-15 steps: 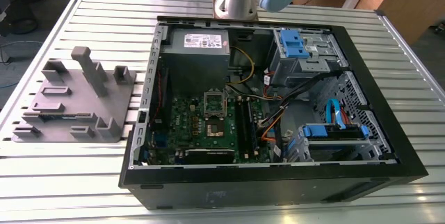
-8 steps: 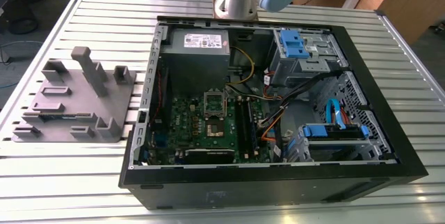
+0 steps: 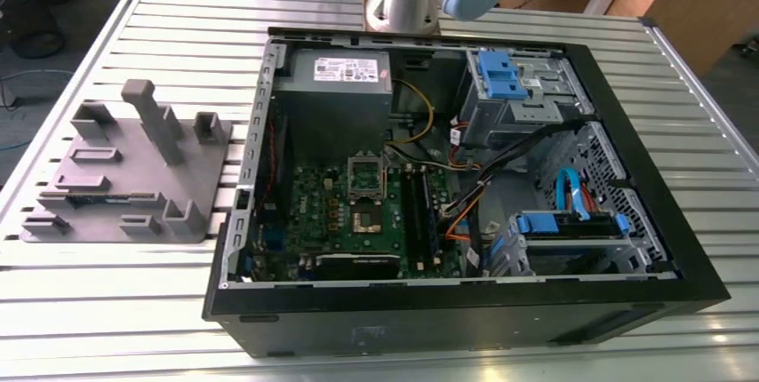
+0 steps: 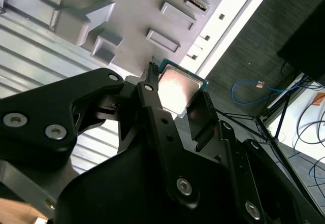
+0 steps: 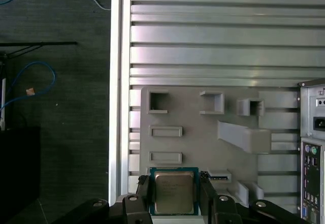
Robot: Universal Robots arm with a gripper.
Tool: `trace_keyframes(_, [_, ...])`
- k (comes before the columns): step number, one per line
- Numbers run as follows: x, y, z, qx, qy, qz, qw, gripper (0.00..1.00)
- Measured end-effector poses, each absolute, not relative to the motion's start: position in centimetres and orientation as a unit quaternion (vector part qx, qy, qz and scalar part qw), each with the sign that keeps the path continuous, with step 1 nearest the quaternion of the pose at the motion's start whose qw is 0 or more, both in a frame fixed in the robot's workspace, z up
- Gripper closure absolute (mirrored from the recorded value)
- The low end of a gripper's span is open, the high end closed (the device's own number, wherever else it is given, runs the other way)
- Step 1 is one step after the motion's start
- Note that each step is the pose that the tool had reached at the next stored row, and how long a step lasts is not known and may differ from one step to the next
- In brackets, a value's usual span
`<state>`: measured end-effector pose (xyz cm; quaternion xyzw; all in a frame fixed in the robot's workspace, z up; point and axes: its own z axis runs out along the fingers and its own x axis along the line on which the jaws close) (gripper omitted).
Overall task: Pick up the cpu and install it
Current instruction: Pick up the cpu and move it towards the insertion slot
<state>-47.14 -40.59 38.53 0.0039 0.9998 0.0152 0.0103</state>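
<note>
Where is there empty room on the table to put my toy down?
Bare table lies on the near and far sides of the tray in the exterior view. Another strip borders the case on the exterior view's right. Inside the case, board and cables crowd everything. The gripper holds the cpu.

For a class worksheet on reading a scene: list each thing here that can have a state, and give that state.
Grey plastic tray with upright blocks: lying flat on the slatted metal table.
Black computer case: on its side, side panel off, insides exposed.
Black gripper: shut on the small square cpu with silver metal top and green rim.
cpu: held in the air, clear of the tray.
</note>
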Motion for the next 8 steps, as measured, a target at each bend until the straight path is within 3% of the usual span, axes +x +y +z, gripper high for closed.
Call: trace_keyframes(8, [-47.14, -40.59, 38.87, 0.004, 1.000, 0.015, 0.010, 0.53])
